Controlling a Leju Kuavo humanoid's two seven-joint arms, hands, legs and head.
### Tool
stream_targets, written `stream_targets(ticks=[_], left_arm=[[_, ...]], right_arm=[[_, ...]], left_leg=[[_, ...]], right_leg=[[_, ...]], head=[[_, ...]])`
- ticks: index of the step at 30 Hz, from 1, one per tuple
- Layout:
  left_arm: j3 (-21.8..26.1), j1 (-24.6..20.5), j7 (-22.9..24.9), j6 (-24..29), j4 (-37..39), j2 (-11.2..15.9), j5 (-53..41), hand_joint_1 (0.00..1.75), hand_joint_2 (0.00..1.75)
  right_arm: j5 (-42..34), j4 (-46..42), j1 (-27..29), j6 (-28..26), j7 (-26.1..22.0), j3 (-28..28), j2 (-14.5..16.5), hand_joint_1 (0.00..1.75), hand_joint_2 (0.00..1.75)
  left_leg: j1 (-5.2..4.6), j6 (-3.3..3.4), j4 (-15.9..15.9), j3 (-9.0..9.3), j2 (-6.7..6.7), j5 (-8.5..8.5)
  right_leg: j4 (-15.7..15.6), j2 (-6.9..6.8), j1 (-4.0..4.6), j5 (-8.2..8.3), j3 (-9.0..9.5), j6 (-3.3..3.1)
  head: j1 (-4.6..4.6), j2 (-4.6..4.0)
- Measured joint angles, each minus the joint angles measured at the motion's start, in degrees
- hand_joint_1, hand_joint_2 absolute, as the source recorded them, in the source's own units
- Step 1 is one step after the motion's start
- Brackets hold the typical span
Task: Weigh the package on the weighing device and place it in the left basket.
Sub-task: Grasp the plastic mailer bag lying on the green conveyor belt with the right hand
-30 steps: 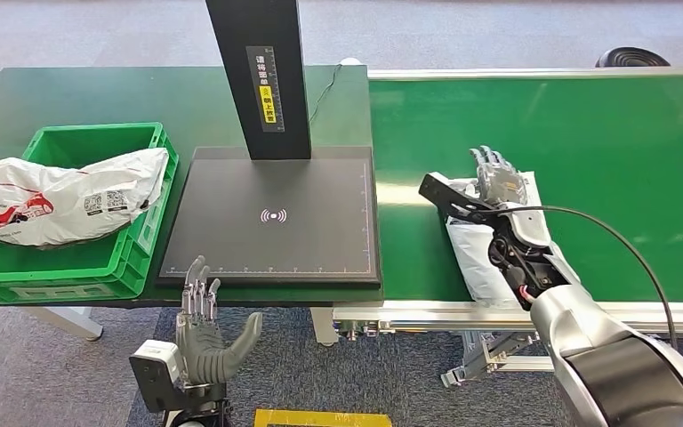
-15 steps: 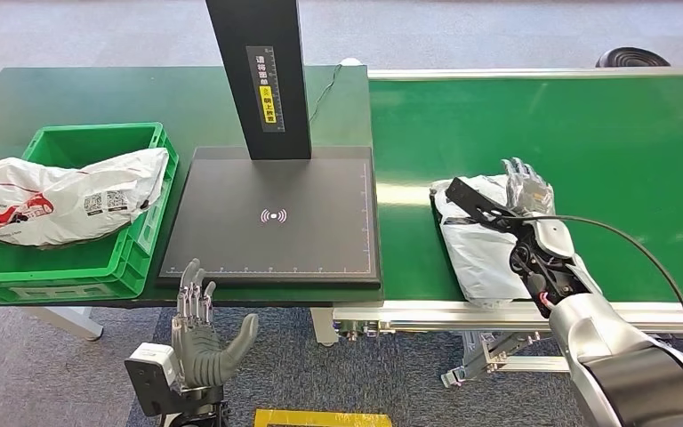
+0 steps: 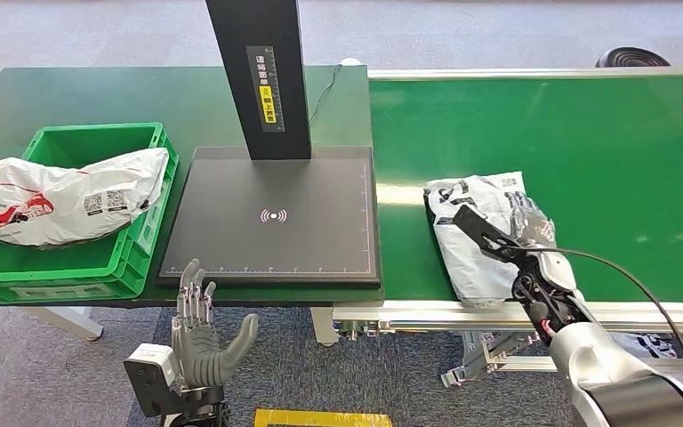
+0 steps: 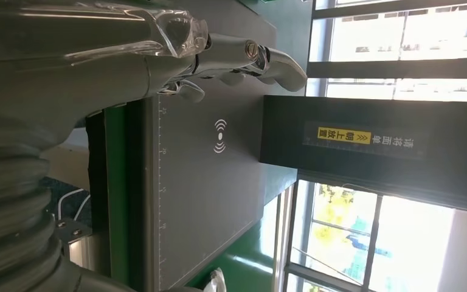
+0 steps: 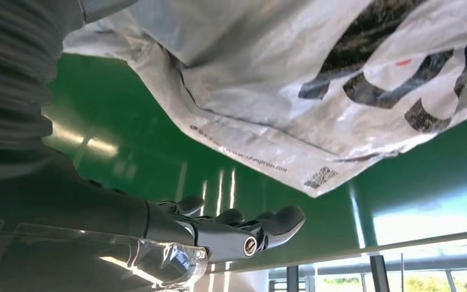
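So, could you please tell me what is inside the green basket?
A white package with red print fills the basket, overhanging its edge. Anything beneath it is hidden.

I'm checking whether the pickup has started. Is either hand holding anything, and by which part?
Left hand holds nothing. Right hand is at the white package by its right edge; a closed hold cannot be told.

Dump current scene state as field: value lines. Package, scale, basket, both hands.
package: white poly bag lying on the green conveyor, right of the scale
scale: black platform, nothing on it, black post at its back
basket: green crate left of the scale, already holds another white bag
right hand: at the package's right edge, fingers apart; grip cannot be confirmed
left hand: below the table's front edge, fingers spread, holding nothing
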Motion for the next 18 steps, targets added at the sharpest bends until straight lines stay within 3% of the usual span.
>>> stream_targets(ticks=[18], left_arm=[[-0.5, 0.0, 0.0, 0.0, 0.0, 0.0, 0.0, 0.0, 1.75]], right_arm=[[-0.9, 0.1, 3.8, 0.3, -1.5, -1.9, 4.2, 0.0, 1.75]], left_leg=[[0.0, 0.0, 0.0, 0.01, 0.0, 0.0]], right_leg=[[0.0, 0.0, 0.0, 0.0, 0.0, 0.0]], head=[[-0.01, 0.0]])
